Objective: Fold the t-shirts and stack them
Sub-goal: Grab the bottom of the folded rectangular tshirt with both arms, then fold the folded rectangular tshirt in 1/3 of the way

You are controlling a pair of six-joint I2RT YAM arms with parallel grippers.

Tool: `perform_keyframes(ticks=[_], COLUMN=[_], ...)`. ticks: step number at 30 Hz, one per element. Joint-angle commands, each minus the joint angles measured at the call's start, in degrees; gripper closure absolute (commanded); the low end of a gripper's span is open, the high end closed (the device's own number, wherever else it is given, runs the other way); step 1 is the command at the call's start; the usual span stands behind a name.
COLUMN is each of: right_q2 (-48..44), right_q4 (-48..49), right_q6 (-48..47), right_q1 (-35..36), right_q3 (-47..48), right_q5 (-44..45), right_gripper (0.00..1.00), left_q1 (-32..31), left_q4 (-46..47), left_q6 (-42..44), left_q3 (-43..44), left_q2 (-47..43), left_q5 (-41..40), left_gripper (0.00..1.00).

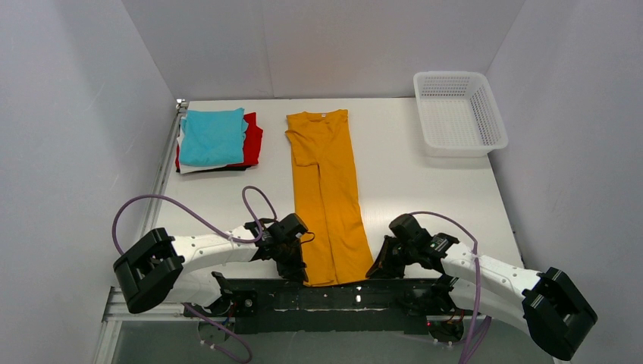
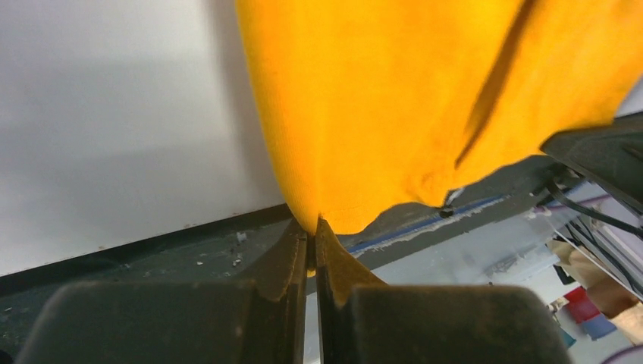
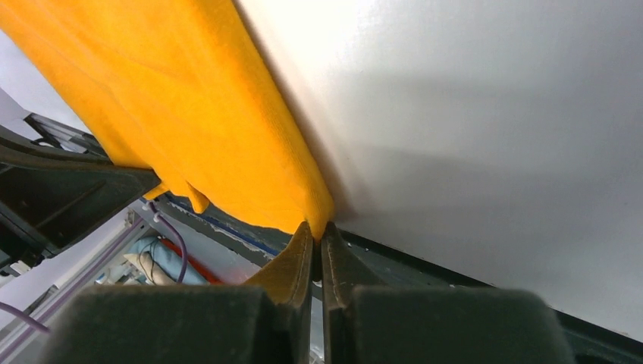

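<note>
Here, the mustard-orange t-shirt (image 1: 330, 189) lies on the white counter (image 1: 425, 197) as a long narrow strip running from 12 o'clock to 6 o'clock. Its collar is at the 12 o'clock end and its hem is at the counter's 6 o'clock edge. One sleeve is folded in over the chest.

The left arm (image 1: 205, 254) reaches in from 8 o'clock to the hem's 7 o'clock corner. In the left wrist view, the left fingers (image 2: 286, 258) are pressed together, pinching that corner of the orange cloth (image 2: 379, 98). The cloth rises from their tips, and the hem ends at the counter's dark edge.

The right arm (image 1: 485, 269) reaches in from 4 o'clock to the hem's 5 o'clock corner. In the right wrist view, the right fingers (image 3: 294, 262) are likewise closed tight, nipping the folded edge of the cloth (image 3: 189, 114) just at the counter's rim.

A pile of folded shirts sits at 10 o'clock, just beside the strip's collar end but apart from it. The turquoise t-shirt (image 1: 214, 136) is on top, with the red t-shirt (image 1: 254, 140) under it. A white sliver (image 1: 199, 166) and a black edge (image 1: 220, 170) show at the bottom.

A white mesh basket (image 1: 455, 149) stands at 2 o'clock, against the wall.
</note>
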Motion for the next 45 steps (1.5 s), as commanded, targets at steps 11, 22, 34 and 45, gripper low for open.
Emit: perform_keyframes(ticks=[11, 22, 34, 45], right_q2=[-5.4, 10.9, 31.1, 46.4], right_q4=[-2.3, 0.9, -3.1, -4.1], right_q6=[-5.9, -14.3, -19.9, -22.2], right_q1=[-1.4, -12.9, -20.8, -23.4], right_q3=[11.6, 27.3, 48.2, 61.7], right_q5=[3.8, -0.6, -4.9, -6.2], right_gripper=[0.99, 0.99, 0.99, 0.99], left_q1=[3.5, 17.5, 29.3, 35.2], left_q4=[-11.8, -18.0, -18.8, -19.6], left_q6=[7.4, 16.7, 21.4, 24.2], left_q3=[8.1, 20.2, 35.8, 47.4], left_q2=[-5.6, 0.5, 15.4, 29.4], left_q5=[-3.7, -6.6, -3.5, -1.1], left_gripper=[1.0, 1.0, 1.0, 1.0])
